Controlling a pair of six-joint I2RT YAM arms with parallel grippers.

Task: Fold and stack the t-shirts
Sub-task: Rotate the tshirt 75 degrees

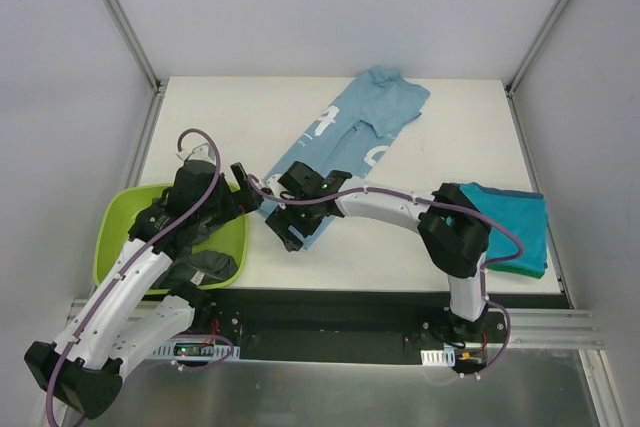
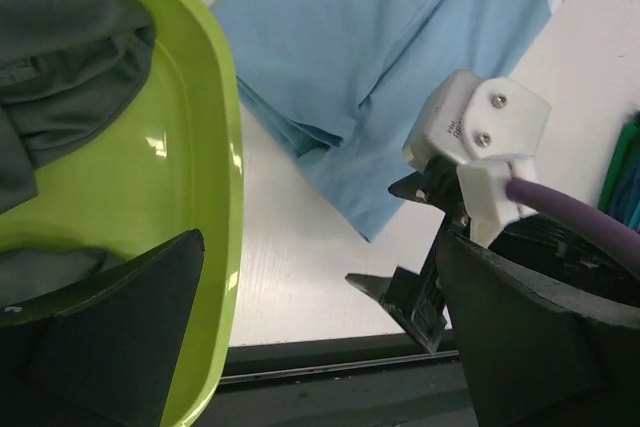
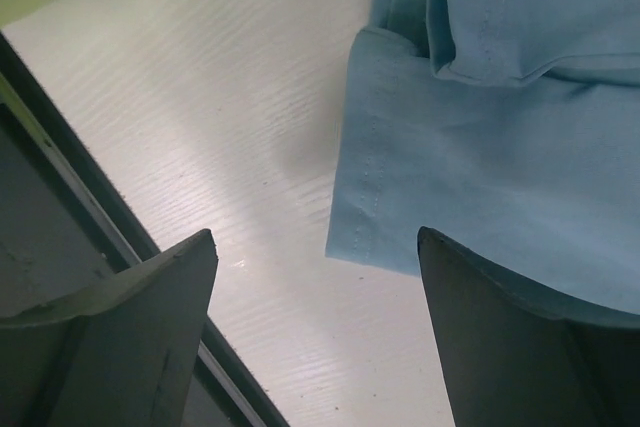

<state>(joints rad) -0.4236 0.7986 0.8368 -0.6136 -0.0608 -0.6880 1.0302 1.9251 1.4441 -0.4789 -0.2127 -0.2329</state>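
A light blue t-shirt (image 1: 355,132) with white print lies in a long diagonal strip on the white table (image 1: 230,117). Its near hem corner (image 3: 370,207) sits just ahead of my right gripper (image 3: 315,242), which is open; one finger (image 3: 520,347) hangs over the cloth and the other over bare table. From above, the right gripper (image 1: 282,212) is at that near end. My left gripper (image 1: 240,192) is open and holds nothing, hovering at the right rim of the lime-green tub (image 2: 225,197). A folded teal t-shirt (image 1: 510,227) lies at the right. Dark grey t-shirts (image 2: 70,77) lie in the tub.
The lime-green tub (image 1: 120,217) stands at the table's near left corner. The right gripper's white and black body (image 2: 480,137) shows close by in the left wrist view. The black front rail (image 1: 340,302) runs along the near edge. Frame posts stand at the back corners.
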